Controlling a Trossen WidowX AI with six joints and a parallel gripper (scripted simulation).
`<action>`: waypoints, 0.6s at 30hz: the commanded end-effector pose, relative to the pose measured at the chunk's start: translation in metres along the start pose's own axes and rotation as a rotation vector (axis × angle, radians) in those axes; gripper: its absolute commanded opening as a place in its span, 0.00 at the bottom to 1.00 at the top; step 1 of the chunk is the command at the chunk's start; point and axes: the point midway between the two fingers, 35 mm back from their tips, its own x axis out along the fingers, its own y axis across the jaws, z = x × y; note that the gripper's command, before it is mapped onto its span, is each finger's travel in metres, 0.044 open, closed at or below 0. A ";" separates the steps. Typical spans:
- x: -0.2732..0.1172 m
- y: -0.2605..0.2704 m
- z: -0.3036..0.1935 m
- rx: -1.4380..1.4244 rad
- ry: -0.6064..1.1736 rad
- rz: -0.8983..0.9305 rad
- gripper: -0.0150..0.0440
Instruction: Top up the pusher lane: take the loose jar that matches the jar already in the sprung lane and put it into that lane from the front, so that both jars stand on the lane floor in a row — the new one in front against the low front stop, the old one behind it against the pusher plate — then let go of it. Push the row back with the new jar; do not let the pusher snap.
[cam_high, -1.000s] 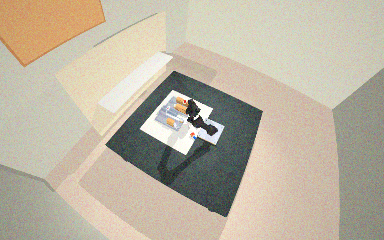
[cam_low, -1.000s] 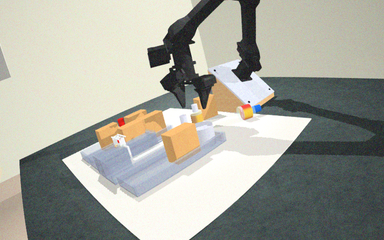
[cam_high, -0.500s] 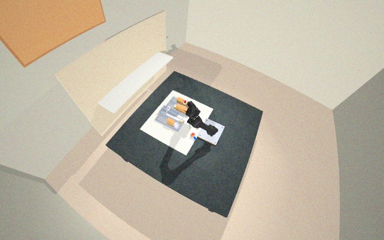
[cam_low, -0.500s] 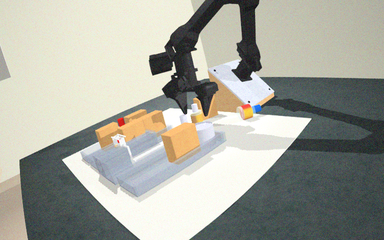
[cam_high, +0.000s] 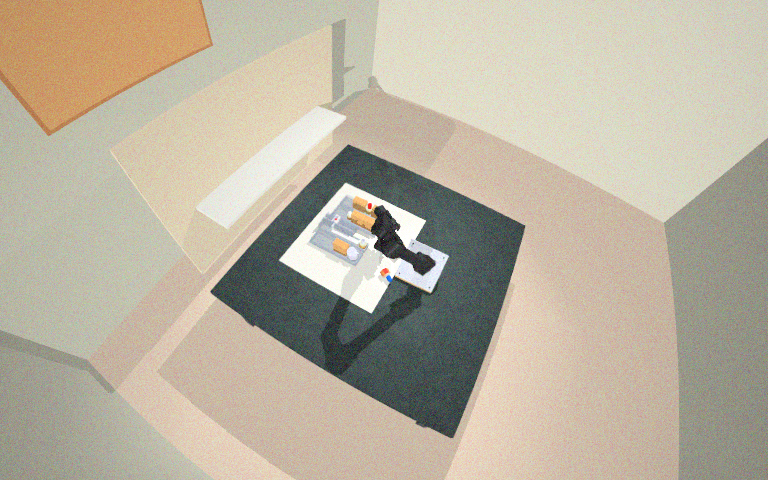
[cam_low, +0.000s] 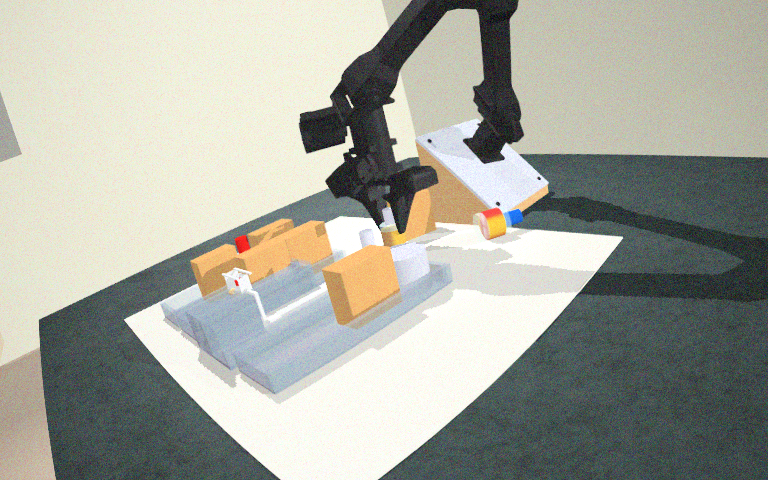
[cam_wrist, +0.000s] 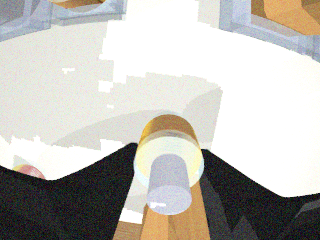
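The loose jar (cam_low: 394, 238) (cam_wrist: 168, 125), amber with a clear shoulder and pale cap, stands upright in front of the lanes. My gripper (cam_low: 391, 230) (cam_wrist: 168, 152) points down and is shut on it, one finger against each side. The jar in the middle, sprung lane (cam_low: 215, 335) shows its pale cap (cam_low: 367, 236) beyond a wooden block; it also shows from above in the top view (cam_high: 363, 243). A white bracket (cam_low: 236, 278) with a red mark stands at that lane's rear. The pusher plate's contact with the jar is hidden.
A wooden block (cam_low: 423, 210) (cam_wrist: 175, 229) stands close behind the held jar. Another jar (cam_low: 491, 223) (cam_high: 385, 272), red and yellow with a blue cap, lies on its side. The side lanes hold wooden blocks (cam_low: 362, 285), a wide white jar (cam_low: 412, 264) and a red-topped item (cam_low: 242, 243).
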 end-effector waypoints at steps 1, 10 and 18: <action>0.001 0.000 0.000 0.005 0.000 0.002 0.45; -0.044 -0.007 0.002 0.007 -0.002 -0.007 0.25; -0.101 -0.010 -0.006 0.006 0.000 -0.004 0.25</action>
